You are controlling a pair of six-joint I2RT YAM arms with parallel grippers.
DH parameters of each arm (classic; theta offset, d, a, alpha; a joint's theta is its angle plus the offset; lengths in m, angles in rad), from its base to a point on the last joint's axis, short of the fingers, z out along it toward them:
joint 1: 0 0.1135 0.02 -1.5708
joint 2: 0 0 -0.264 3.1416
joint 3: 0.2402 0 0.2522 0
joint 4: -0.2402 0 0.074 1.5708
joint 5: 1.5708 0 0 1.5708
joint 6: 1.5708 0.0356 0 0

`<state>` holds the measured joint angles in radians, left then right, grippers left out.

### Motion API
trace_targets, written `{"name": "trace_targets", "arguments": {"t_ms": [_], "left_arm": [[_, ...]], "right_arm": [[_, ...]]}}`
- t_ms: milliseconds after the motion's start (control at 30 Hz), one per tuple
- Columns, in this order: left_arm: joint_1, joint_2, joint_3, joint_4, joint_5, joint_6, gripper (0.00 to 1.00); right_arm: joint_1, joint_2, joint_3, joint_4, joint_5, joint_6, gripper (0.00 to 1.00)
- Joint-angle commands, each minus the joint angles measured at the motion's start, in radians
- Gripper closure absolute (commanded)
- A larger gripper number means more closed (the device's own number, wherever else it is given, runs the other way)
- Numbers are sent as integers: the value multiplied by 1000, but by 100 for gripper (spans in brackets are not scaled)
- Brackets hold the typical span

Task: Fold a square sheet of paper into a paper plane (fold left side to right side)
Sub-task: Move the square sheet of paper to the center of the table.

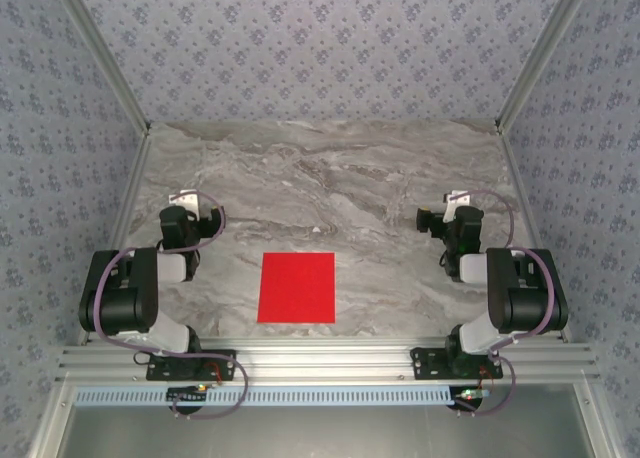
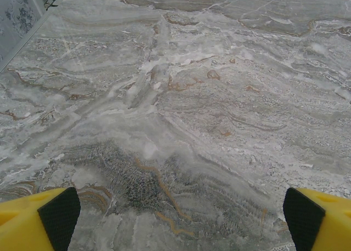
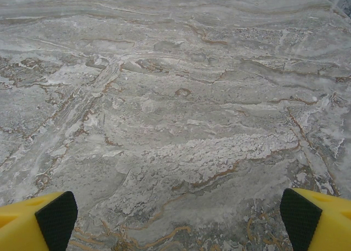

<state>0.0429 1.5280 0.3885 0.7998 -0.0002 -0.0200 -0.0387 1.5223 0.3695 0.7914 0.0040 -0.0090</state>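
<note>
As the paper lies flat and uncreased, stage: probably the very start, no fold made.
Square sheet of paper (image 1: 296,287): flat on the table (image 1: 330,173), between the two sets of jaws, nearer the arm bases than either, touching neither.
Left gripper (image 2: 180,215): jaws wide, bare marble between them; likely parked aside to leave the sheet free.
Right gripper (image 3: 178,215): jaws wide, empty, mirrored stance.
Next need: left jaws at the sheet's left edge, to carry it rightward.

No text, label, brand, number or sign can be read. The square sheet of paper (image 1: 296,287) is plain red, and the wallpaper (image 1: 320,48) bears only a flower pattern.
</note>
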Motion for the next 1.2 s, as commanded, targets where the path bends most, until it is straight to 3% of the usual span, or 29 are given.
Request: {"name": "trace_targets", "arguments": {"t_ms": [0,267,400,567,667,800,900,1033,1167], "left_arm": [[-6,5,26,10,11,-8,2],[-5,4,26,9,11,-8,2],[-5,-44,25,-25,-47,-32,2],[-11,-347,52,-371,-124,-110,2],[-12,-487,130,-657,-163,-290,2],[-16,-544,188,-843,59,-540,2],[-69,-534,239,-987,225,-596,2],[-254,-527,269,-1102,395,-621,2],[-514,-444,275,-1095,462,-695,2]], "right_arm": [[2,-1,22,14,16,-8,0],[2,0,21,12,12,-6,0],[-7,-37,34,-38,44,18,0],[-57,-260,94,-326,86,96,0],[-51,-402,145,-532,44,148,0],[10,-511,244,-805,-95,294,0],[121,-546,292,-933,-144,370,0],[297,-556,306,-1019,-181,416,0],[408,-549,294,-1072,-147,469,0]]}}
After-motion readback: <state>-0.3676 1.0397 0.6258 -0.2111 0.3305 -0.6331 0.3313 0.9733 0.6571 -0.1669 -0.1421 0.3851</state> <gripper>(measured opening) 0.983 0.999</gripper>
